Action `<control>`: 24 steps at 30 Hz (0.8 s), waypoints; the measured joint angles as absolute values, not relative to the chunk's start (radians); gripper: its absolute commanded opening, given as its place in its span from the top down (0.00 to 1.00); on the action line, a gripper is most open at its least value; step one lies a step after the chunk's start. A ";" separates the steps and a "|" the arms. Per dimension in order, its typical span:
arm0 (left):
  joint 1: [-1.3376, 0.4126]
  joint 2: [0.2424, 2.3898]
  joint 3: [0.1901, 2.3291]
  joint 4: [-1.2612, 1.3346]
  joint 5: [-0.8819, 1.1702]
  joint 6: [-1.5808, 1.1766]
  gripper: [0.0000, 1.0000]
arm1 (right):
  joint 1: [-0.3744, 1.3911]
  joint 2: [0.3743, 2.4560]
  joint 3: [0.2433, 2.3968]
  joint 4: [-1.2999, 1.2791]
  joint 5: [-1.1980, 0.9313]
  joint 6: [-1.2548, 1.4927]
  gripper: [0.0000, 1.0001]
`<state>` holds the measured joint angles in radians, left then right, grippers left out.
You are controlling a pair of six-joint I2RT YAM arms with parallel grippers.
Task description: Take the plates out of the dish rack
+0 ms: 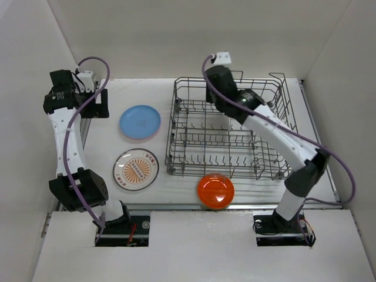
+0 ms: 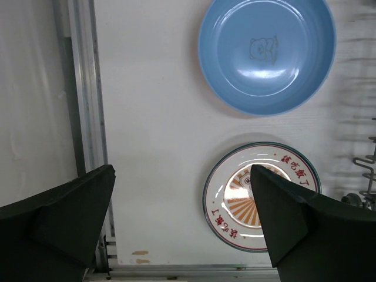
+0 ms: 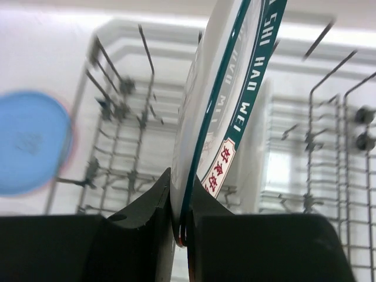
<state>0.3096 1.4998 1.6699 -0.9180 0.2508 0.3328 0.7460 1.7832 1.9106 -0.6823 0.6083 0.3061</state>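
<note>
My right gripper is shut on the rim of a white plate with a green lettered border, held on edge above the grey wire dish rack. From above, the right wrist hangs over the rack's far left part and hides that plate. A blue plate, a white patterned plate and an orange plate lie flat on the table. My left gripper is open and holds nothing, high over the table's left side, left of the blue plate and patterned plate.
A pink edge shows under the blue plate. A metal rail runs along the table's left edge beside the side wall. The rack's tines show at the far right of the left wrist view. White walls close in the back and sides.
</note>
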 measured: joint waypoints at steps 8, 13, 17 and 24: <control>0.310 1.497 1.671 -0.930 0.284 0.309 0.00 | 0.740 1.592 1.910 -0.590 0.550 0.219 1.00; 0.302 1.499 1.716 -1.001 0.348 0.309 0.00 | 0.821 1.612 1.910 -0.595 0.416 0.148 1.00; 0.274 1.511 1.805 -1.056 0.417 0.300 0.00 | 1.021 1.696 1.945 -0.636 0.474 0.060 1.00; 0.263 1.554 1.922 -1.084 0.524 0.232 0.00 | 1.327 1.956 1.922 -0.746 0.817 -0.076 1.00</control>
<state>0.2630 1.5539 1.9221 -1.0836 0.5240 0.2317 1.3273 1.9556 1.9224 -0.7456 0.8165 -0.0757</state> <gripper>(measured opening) 0.997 0.142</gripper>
